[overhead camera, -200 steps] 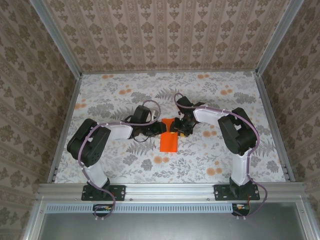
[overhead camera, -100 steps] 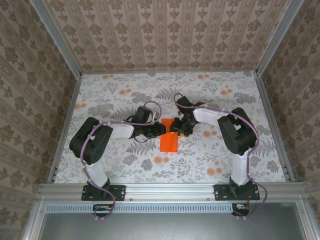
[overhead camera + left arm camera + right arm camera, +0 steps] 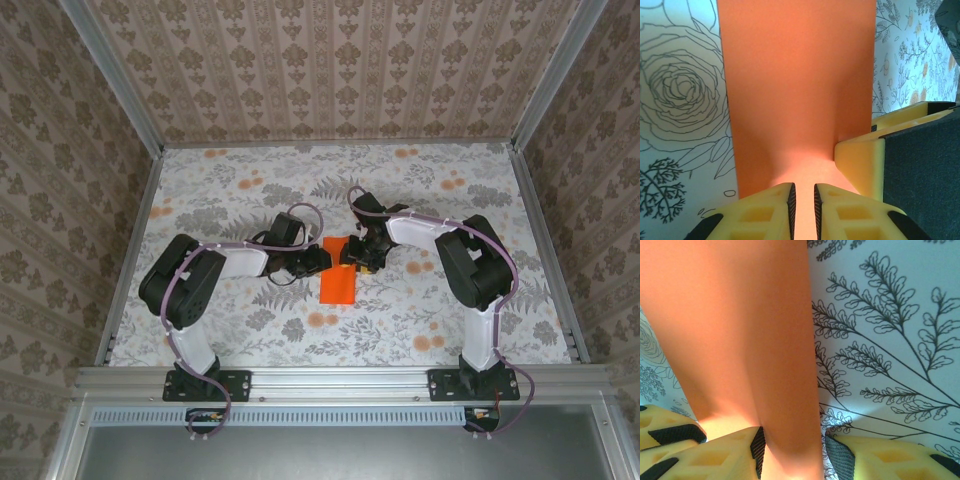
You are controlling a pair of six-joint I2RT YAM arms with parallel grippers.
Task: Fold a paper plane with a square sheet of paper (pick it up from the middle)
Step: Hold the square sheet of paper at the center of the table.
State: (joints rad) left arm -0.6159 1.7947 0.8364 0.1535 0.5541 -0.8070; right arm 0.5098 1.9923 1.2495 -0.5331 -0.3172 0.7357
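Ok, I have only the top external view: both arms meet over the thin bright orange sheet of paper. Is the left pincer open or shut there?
Observer: In the left wrist view the left pincer has its yellow fingers nearly together, a thin slit between them, over the thin bright orange sheet of paper. Whether they nip paper, I cannot tell.
Operator: And the other one?
Observer: The right wrist view shows the right pincer with jaws apart, a strip of the sheet between them.
Operator: Where on the sheet is it?
Observer: In the left wrist view, one of its yellow fingertips sits at the sheet's edge, on the right of that picture.
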